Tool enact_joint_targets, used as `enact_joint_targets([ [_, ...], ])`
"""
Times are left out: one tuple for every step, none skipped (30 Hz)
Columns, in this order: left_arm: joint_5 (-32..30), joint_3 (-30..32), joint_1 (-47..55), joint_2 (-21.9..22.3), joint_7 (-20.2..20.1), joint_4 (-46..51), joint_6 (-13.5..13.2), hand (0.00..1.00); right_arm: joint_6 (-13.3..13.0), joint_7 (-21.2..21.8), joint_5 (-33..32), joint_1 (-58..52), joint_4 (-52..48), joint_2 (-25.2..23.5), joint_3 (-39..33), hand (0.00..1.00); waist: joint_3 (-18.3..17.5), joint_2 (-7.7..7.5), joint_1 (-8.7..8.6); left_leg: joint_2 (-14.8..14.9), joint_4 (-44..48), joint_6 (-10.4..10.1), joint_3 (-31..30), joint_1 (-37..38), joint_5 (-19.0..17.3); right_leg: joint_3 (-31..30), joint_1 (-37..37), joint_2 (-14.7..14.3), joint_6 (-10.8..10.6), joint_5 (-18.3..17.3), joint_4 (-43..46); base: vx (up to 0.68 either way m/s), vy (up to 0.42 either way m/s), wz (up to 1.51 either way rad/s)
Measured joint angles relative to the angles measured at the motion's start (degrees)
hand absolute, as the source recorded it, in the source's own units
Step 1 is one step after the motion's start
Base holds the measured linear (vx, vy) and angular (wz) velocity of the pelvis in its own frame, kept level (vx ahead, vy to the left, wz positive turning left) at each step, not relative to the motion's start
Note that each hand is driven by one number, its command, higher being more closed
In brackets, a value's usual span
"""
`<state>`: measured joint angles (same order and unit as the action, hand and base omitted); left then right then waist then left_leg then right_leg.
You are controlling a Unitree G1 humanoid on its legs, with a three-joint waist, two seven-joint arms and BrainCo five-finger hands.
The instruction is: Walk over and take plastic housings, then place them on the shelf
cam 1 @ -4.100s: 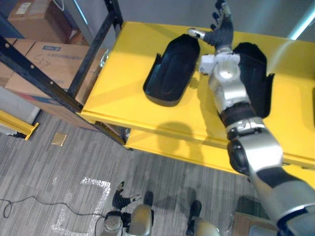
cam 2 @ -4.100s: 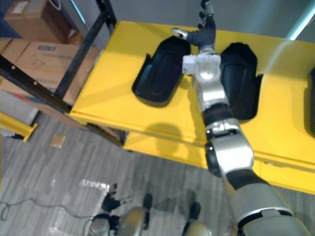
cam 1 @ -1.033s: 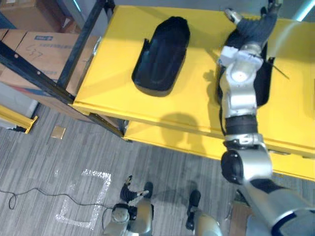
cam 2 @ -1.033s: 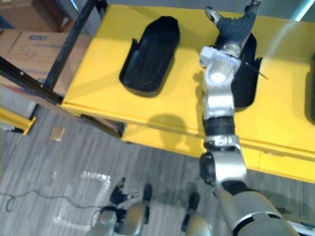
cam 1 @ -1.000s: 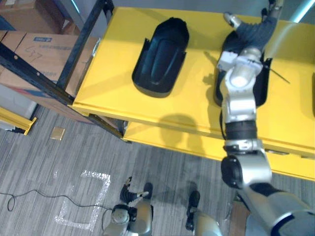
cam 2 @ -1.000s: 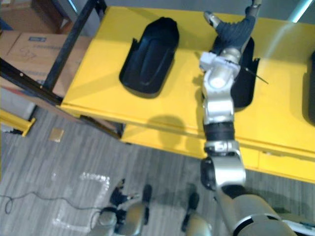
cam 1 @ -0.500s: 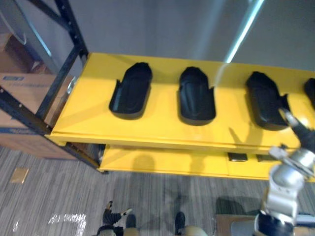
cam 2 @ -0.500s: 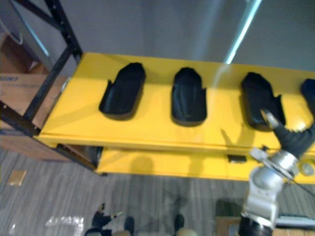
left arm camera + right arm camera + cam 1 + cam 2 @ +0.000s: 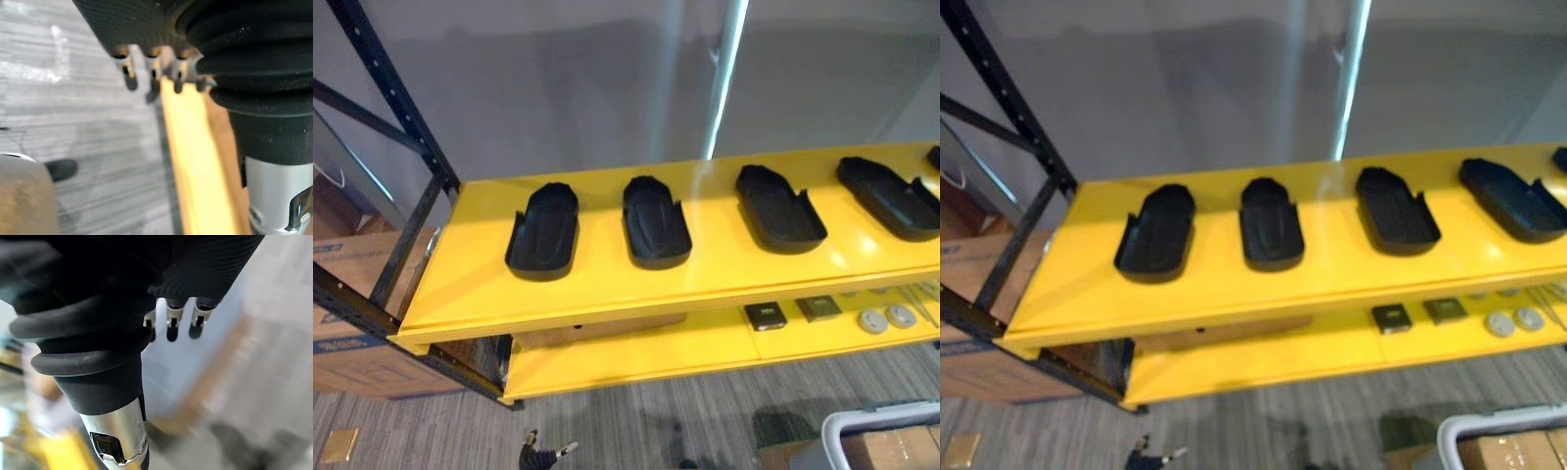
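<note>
Several black plastic housings lie in a row, hollow side up, on the yellow upper shelf board (image 9: 607,294): one at the left (image 9: 543,230), one beside it (image 9: 656,220), another (image 9: 779,207) further right and one near the right edge (image 9: 891,197). No hand touches them. My left hand (image 9: 540,455) hangs low over the grey floor in front of the shelf, fingers relaxed and empty; its fingers (image 9: 131,78) point down past a yellow edge. My right hand's fingers (image 9: 171,330) hang at a slant over the floor with nothing in them.
A black steel upright (image 9: 401,108) bounds the shelf at the left, with cardboard boxes (image 9: 342,333) behind it. The lower yellow shelf (image 9: 636,357) carries small dark squares (image 9: 765,315) and round parts (image 9: 873,320). A grey-rimmed bin (image 9: 862,423) stands at the lower right.
The camera has pulled back and now takes in more of the row of housings. My right arm has left the shelf, leaving its housing lying there, and has dropped down low.
</note>
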<state>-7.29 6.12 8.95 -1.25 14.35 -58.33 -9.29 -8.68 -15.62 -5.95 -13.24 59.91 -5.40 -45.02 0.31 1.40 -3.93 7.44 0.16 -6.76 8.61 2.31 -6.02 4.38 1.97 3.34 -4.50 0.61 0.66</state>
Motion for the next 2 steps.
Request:
enact_joint_targets([
  [0.0,0.0,0.1,0.0,-0.5,-0.1,0.2,0.00,1.0,2.1,-1.7,0.0,1.5,0.0,-1.3,0.00,-0.2,-0.37,0.03,-0.1,-0.1,0.0,0.0,0.1,-0.1,0.1,-0.2,0.1,-0.1,0.1,-0.3,0.00,0.000,0.00],
  [0.2,0.3,0.2,0.0,-1.1,-0.1,0.3,0.00,1.8,3.3,-3.1,0.0,2.6,-0.1,-3.2,0.00,-0.3,-0.65,0.07,-0.1,-0.2,0.1,0.0,0.4,-0.1,0.1,-0.3,0.2,-0.1,0.1,-0.4,0.00,0.000,0.00],
])
